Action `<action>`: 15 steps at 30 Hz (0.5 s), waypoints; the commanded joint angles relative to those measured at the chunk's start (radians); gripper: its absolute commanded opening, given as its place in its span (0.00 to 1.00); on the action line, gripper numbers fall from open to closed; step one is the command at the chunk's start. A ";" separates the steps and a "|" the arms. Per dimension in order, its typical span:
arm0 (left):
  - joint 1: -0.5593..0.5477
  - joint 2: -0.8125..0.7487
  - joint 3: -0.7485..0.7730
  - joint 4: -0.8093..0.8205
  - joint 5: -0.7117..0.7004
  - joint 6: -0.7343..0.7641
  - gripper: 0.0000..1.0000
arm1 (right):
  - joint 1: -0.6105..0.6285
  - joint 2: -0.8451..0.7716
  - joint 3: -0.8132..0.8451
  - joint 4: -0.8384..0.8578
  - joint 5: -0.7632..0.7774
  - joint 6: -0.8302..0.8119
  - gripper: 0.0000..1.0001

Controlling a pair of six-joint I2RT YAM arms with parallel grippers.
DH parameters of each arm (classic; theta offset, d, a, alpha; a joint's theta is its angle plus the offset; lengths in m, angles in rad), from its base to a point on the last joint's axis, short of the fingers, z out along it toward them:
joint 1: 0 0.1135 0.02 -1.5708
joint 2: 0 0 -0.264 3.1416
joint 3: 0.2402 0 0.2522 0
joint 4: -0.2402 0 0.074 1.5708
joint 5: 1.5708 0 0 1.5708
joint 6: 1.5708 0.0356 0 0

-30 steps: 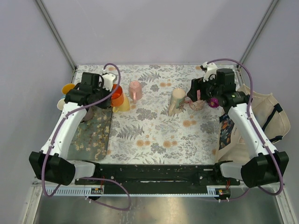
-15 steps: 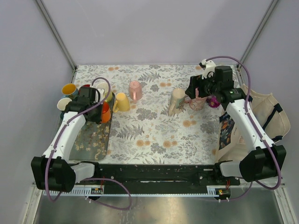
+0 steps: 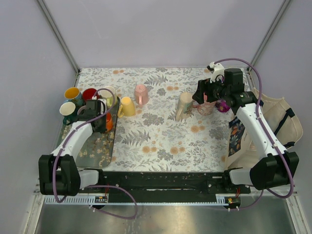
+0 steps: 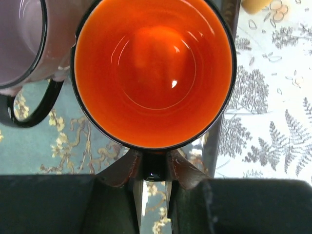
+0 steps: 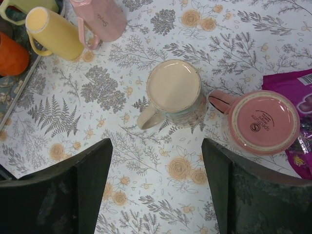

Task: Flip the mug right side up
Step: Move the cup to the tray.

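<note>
A floral tablecloth (image 3: 161, 139) covers the table, with pale lilac walls (image 3: 161, 34) on three sides; a dark floral tray (image 3: 92, 146) lies at the left. The left gripper (image 4: 153, 170) is nearly closed, pinching the black handle of the orange mug (image 4: 153, 73), which sits mouth-up over the tray's right edge. The right gripper (image 5: 156, 190) is spread wide and holds nothing, hanging above a cream mug (image 5: 174, 90) standing bottom-up; a pink mug (image 5: 263, 122), also bottom-up, stands just beside it.

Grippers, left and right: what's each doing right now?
Left gripper: closed on the orange mug by its handle.
Right gripper: open, holding nothing.
</note>
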 commanded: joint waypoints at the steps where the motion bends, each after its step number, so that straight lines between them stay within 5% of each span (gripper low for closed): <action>1: 0.018 0.043 -0.007 0.220 -0.024 -0.011 0.00 | -0.004 -0.021 0.020 -0.001 -0.043 -0.005 0.83; 9: 0.043 0.170 0.085 0.180 0.088 0.023 0.02 | -0.004 -0.035 -0.014 -0.008 -0.056 -0.019 0.83; 15: 0.043 0.132 0.139 0.051 0.142 0.039 0.48 | -0.004 -0.010 0.008 -0.005 -0.064 -0.022 0.83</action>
